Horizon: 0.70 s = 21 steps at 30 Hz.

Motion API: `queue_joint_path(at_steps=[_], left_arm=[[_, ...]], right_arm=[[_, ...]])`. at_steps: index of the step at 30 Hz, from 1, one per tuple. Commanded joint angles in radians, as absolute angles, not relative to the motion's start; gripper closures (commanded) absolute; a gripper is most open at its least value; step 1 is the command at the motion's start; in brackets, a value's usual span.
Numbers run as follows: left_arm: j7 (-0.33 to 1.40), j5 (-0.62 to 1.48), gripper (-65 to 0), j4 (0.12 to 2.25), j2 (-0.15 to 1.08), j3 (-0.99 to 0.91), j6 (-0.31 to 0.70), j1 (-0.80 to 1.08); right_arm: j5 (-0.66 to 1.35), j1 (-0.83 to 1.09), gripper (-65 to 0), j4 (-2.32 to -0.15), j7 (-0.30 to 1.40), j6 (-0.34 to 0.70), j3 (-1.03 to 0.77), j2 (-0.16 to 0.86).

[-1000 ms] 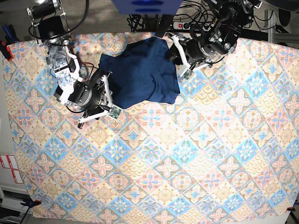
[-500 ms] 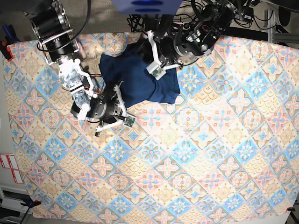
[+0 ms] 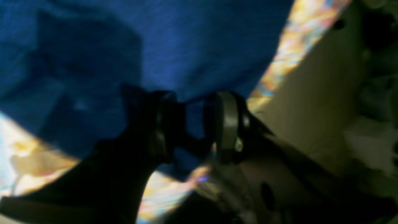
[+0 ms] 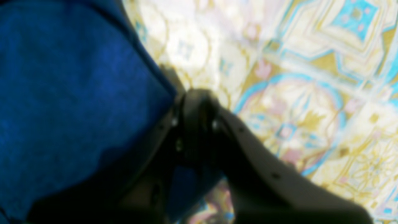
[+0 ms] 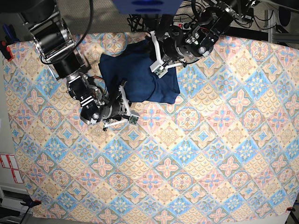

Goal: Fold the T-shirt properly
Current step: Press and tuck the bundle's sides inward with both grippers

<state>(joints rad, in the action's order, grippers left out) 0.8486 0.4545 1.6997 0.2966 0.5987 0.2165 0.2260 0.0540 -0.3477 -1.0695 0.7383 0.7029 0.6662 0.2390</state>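
Observation:
The dark navy T-shirt (image 5: 140,77) lies bunched at the back of the patterned table. My left gripper (image 5: 162,59) is over its upper right part. The left wrist view shows that gripper (image 3: 195,123) with blue T-shirt (image 3: 192,46) cloth beyond its fingers (image 3: 227,124), which are part open above it. At the garment's lower left edge sits my right gripper (image 5: 123,89). In the right wrist view this gripper (image 4: 194,113) has its fingers pressed together on the hem of the T-shirt (image 4: 77,93).
A tiled-pattern cloth (image 5: 187,154) covers the whole table. Cables and a power strip (image 5: 184,24) lie behind the back edge, next to a blue box (image 5: 145,7). A red clamp (image 5: 4,49) sits at the left edge and white labels (image 5: 10,168) lie lower left.
The left arm swung left from the shirt's right edge over its top. My right arm slid right along the lower left edge and its jaws closed on the hem.

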Motion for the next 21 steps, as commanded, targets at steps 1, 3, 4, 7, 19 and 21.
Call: queue_joint_path(at_steps=[1, 3, 4, 7, 19, 21], left_arm=[[0.834, 0.432, -20.0, 1.690, 0.295, 0.598, 0.219, 0.217], [0.834, 0.401, -20.0, 1.661, 0.297, 0.596, 0.219, 0.216], [0.834, 0.384, -20.0, 1.649, 0.297, 0.596, 0.219, 0.214], [0.834, 0.354, -20.0, 1.627, 0.297, 0.598, 0.219, 0.199], [0.835, 0.328, -20.0, 1.610, 0.297, 0.595, 0.219, 0.125], [0.835, 0.328, -20.0, 1.610, 0.297, 0.595, 0.219, 0.122]], right_arm=[[0.030, -0.360, -4.6, -1.067, 0.762, 0.698, 0.667, 0.259], [0.030, -0.352, -4.6, -1.063, 0.760, 0.698, 0.673, 0.294], [0.030, -0.352, -4.6, -1.063, 0.760, 0.698, 0.673, 0.308], [0.030, -0.351, -4.6, -1.066, 0.760, 0.698, 0.673, 0.357], [0.030, -0.200, -4.6, -1.213, 0.757, 0.698, 0.664, 0.509], [0.030, -0.183, -4.6, -1.257, 0.765, 0.698, 0.662, 0.521]])
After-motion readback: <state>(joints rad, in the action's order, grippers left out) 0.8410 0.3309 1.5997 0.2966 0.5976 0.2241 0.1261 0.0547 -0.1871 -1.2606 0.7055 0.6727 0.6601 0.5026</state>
